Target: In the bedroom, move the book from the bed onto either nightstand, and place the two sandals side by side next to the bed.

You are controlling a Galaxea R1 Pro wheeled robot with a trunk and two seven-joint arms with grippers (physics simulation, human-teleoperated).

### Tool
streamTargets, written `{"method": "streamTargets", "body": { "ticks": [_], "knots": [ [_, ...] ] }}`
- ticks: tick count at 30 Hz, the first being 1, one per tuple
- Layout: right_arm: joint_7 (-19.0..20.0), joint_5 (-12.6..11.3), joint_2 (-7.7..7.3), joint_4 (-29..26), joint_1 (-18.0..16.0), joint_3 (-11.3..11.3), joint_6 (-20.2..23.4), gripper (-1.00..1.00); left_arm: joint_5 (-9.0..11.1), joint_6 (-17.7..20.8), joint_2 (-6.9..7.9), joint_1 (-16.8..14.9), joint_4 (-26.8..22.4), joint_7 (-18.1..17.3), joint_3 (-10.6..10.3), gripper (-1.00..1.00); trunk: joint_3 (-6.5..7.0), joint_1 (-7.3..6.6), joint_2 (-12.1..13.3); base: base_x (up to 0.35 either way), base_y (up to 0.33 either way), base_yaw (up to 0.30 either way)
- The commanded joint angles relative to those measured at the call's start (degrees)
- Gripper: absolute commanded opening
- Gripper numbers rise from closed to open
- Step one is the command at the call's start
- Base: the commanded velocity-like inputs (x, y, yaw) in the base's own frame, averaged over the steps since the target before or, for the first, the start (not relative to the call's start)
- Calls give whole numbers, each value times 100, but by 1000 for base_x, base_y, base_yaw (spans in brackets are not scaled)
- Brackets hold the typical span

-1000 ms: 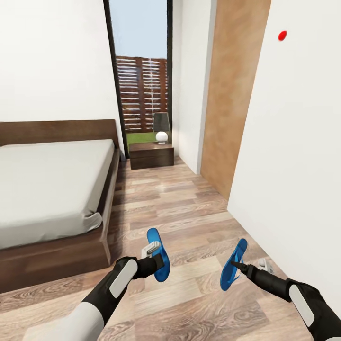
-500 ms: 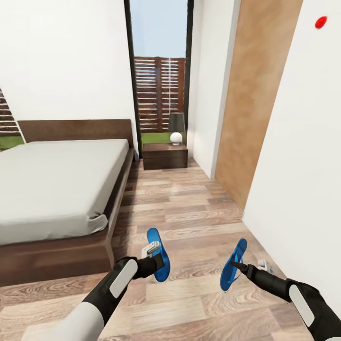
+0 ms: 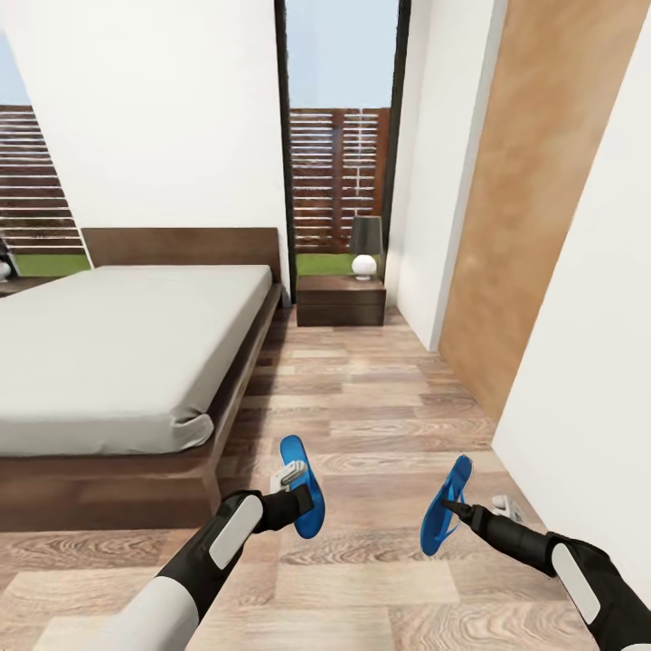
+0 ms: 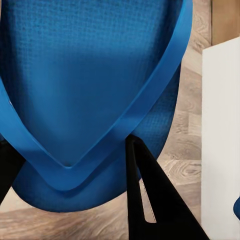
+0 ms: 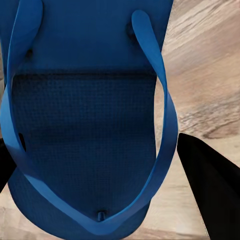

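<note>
Both bright blue sandals are held above the wood-plank floor. My left gripper [image 3: 294,485] is shut on one sandal [image 3: 302,506], whose blue sole [image 4: 90,85] and toe strap sit close in the left wrist view beside a black finger [image 4: 152,205]. My right gripper [image 3: 454,508] is shut on the other sandal [image 3: 445,517], seen strap-up [image 5: 85,130] in the right wrist view. The bed [image 3: 117,353], with a pale grey mattress and dark frame, lies to the left. A dark nightstand [image 3: 342,301] stands beside its headboard. The book is out of view.
A lamp [image 3: 365,244] stands on the nightstand before a tall window. A brown door [image 3: 542,208] and a white wall [image 3: 597,362] line the right side. The floor strip [image 3: 362,398] between bed and wall runs toward the nightstand.
The camera has turned, so the bed, window and nightstand have shifted right in the picture. Both arms keep the same pose, each still holding its sandal.
</note>
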Motion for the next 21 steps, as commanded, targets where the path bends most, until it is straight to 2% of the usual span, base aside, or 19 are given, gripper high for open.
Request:
{"method": "streamTargets", "body": {
  "ticks": [1, 21],
  "knots": [
    [5, -42, 0, -1, -2, -11, 46, -100, 56, 13, 1, -3, -9, 67, -13, -100, -6, 1, -2, 218, -214, 235],
    [5, -35, 0, -1, -2, 6, 46, -100, 53, 13, -6, -4, 28, 67, -13, -100, -6, 1, -2, 218, -232, 235]
  ]
}}
